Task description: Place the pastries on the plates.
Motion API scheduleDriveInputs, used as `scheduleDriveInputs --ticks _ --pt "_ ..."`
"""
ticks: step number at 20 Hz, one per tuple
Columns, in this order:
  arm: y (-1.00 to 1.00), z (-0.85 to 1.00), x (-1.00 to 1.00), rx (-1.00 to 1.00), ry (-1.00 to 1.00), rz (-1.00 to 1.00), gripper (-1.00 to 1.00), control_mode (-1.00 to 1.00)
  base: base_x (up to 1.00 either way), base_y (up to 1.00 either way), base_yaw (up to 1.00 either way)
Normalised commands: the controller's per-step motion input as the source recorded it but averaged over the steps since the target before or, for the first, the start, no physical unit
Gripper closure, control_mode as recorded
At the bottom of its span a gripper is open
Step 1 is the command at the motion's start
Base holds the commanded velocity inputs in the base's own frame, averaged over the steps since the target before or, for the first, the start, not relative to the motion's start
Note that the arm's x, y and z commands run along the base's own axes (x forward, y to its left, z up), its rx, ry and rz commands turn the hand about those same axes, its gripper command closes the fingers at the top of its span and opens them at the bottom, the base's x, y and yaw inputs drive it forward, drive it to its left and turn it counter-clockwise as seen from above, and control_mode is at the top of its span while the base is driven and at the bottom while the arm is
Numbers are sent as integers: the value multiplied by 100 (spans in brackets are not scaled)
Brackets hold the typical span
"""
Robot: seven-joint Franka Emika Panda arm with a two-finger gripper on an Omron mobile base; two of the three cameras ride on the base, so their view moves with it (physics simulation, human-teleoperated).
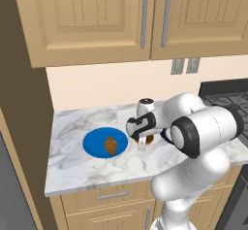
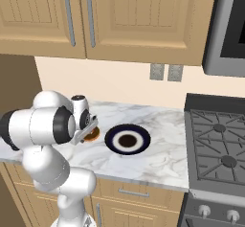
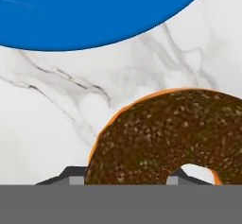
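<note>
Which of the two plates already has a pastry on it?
The plain blue plate: the croissant lies on it. The navy plate with the white ring holds nothing.

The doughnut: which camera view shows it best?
The hand view: the doughnut fills the lower frame, dark top and hole clear, fingers straddling its rim. Both base views show just a brown sliver behind the hand.

Even, bright rendered light — no glare and no hard shadows on the marble counter (image 1: 72,166). Edges stay sharp, though the doughnut (image 3: 160,133) looks coarse and pixelated up close.
</note>
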Motion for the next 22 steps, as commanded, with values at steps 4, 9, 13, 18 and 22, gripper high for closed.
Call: scheduleDriveInputs --ticks 4,9,13,18,22 --pt "0 8 0 0 0 0 100 -100 0 0 0" --pt "0 50 -6 0 -1 0 100 -100 0 0 0" --pt "-1 50 -9 0 0 0 100 -100 0 0 0" --pt "-4 46 -25 0 -6 0 100 -100 0 0 0" --pt "-21 31 -32 0 -7 0 100 -100 0 0 0"
